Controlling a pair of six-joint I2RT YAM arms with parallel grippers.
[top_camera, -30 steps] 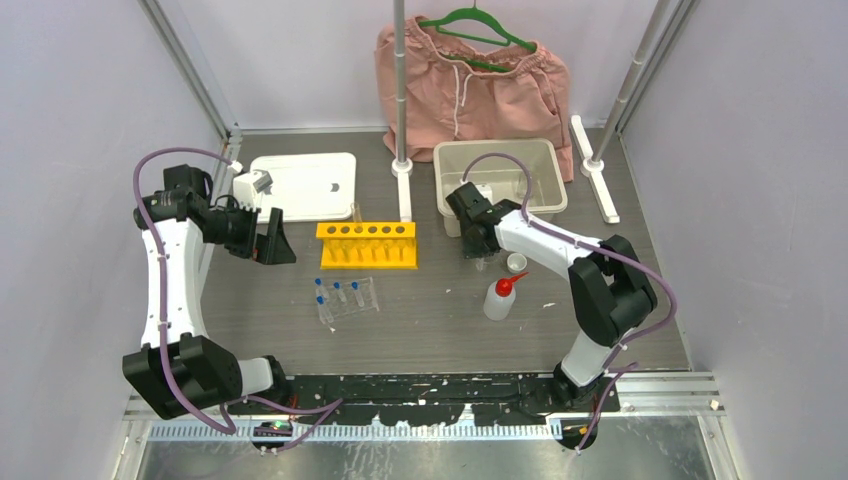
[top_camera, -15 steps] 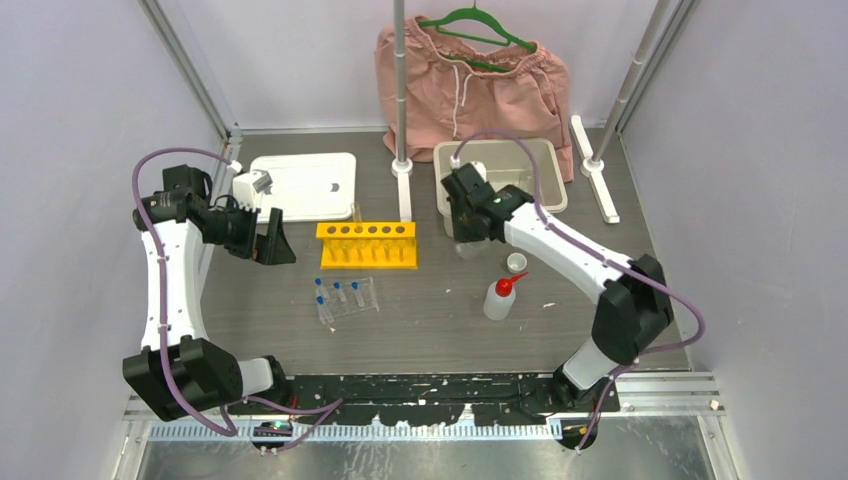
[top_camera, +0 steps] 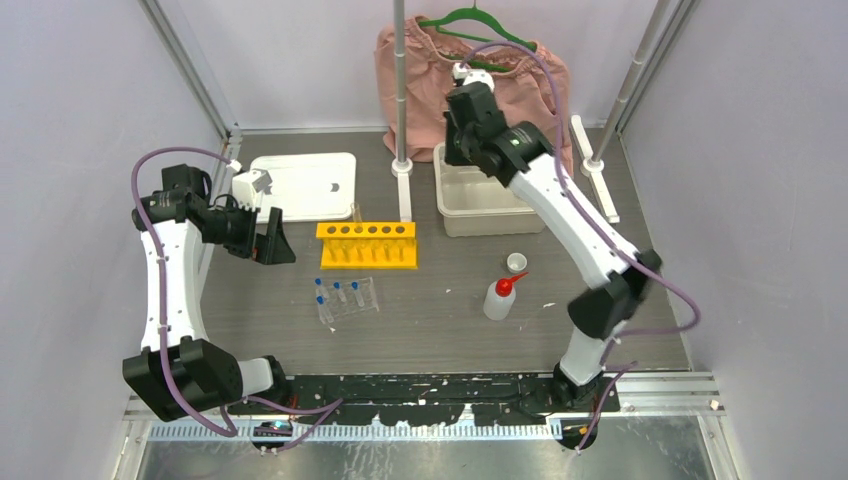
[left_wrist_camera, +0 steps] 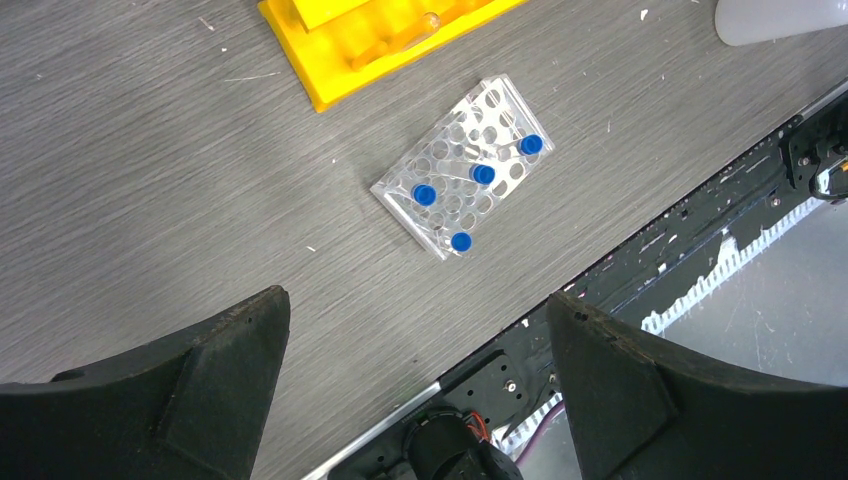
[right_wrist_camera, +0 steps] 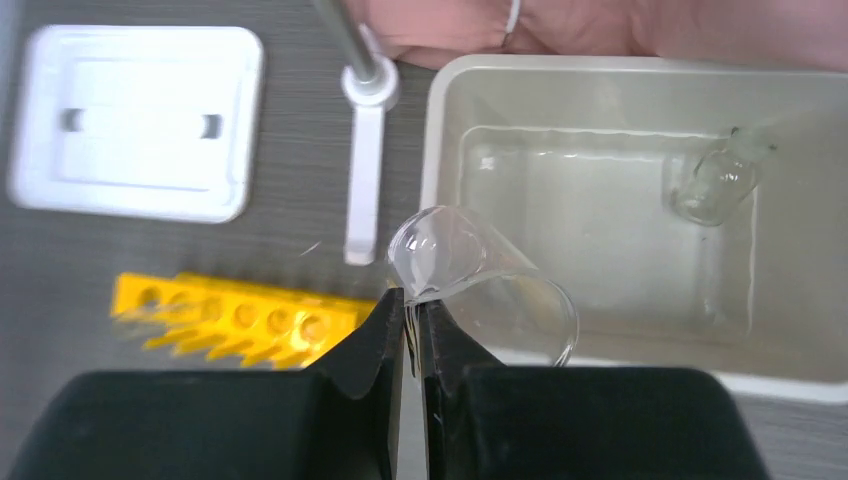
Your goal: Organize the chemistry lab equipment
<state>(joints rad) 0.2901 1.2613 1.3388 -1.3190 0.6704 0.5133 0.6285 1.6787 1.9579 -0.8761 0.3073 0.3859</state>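
Observation:
My right gripper (right_wrist_camera: 412, 300) is shut on the thin wall of a small clear beaker (right_wrist_camera: 490, 285). It holds the beaker tilted in the air over the left rim of the pale plastic tray (right_wrist_camera: 600, 62). A second clear beaker (right_wrist_camera: 712, 185) lies inside the tray. The yellow test-tube rack (top_camera: 367, 245) stands mid-table. In front of it, blue-capped tubes sit in a clear holed plate (left_wrist_camera: 462, 180). My left gripper (left_wrist_camera: 415, 300) hangs wide open and empty to the left of the rack. The white squeeze bottle with a red nozzle (top_camera: 500, 297) stands right of centre.
A white lid (top_camera: 303, 186) lies at the back left. A metal post on a white foot (top_camera: 401, 165) stands between the lid and the tray. Pink shorts on a green hanger (top_camera: 470, 80) hang behind. A small white cup (top_camera: 516, 263) sits by the bottle.
The right arm rose from the table in front of the tray and swung back above the tray's left side, carrying the beaker. The left arm stayed still.

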